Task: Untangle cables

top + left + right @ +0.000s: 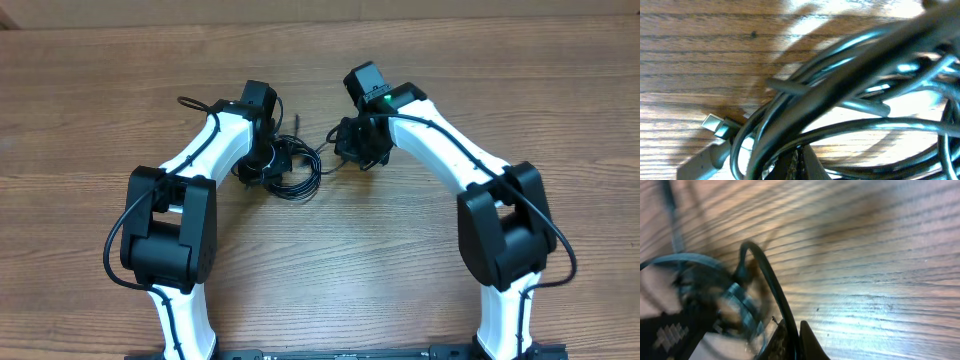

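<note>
A bundle of thin black cables (292, 167) lies coiled on the wooden table between my two grippers. My left gripper (262, 160) sits at the bundle's left side and is shut on several looped strands (840, 90); its fingers meet at the bottom of the left wrist view (799, 165). A silver plug connector (715, 124) rests on the wood at the left. My right gripper (358, 150) is at the bundle's right end and is shut on one black cable (767, 280) that runs between its fingertips (795, 340).
The table (400, 290) is brown wood. Both white arms reach in from the near edge, their elbows (170, 225) (505, 225) over the front of the table. A loose cable end (190, 100) trails behind the left arm.
</note>
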